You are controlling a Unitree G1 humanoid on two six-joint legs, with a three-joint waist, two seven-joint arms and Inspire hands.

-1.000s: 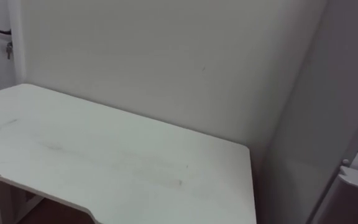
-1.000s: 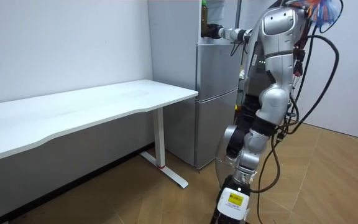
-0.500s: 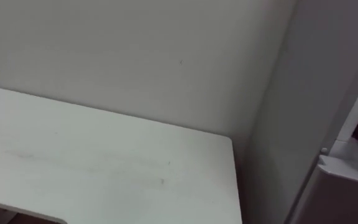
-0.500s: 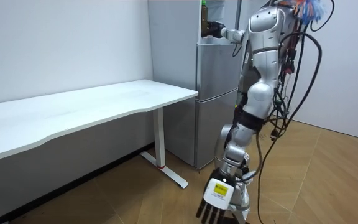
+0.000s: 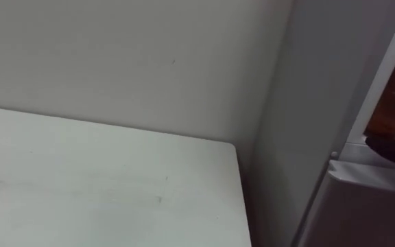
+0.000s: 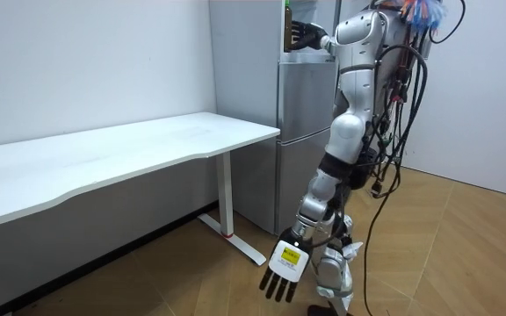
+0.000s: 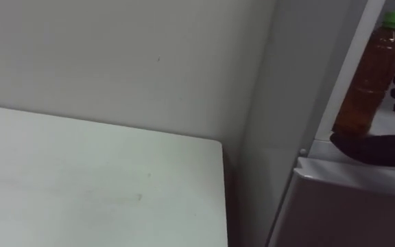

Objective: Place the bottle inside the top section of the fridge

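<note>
Closest in the room view, low by the robot's legs, the left hand [image 6: 281, 272] hangs released, fingers straight. Beyond it a white bench [image 5: 101, 178] stands just beside the grey fridge [image 6: 306, 149]. Farthest, in the fridge's upper compartment, an amber bottle [image 7: 369, 75] with a green cap stands upright, the right hand [image 7: 379, 147] at its base; the hand is open, the bottle released. Placing looks nearly done; next, the hand should withdraw without tipping the bottle.
</note>
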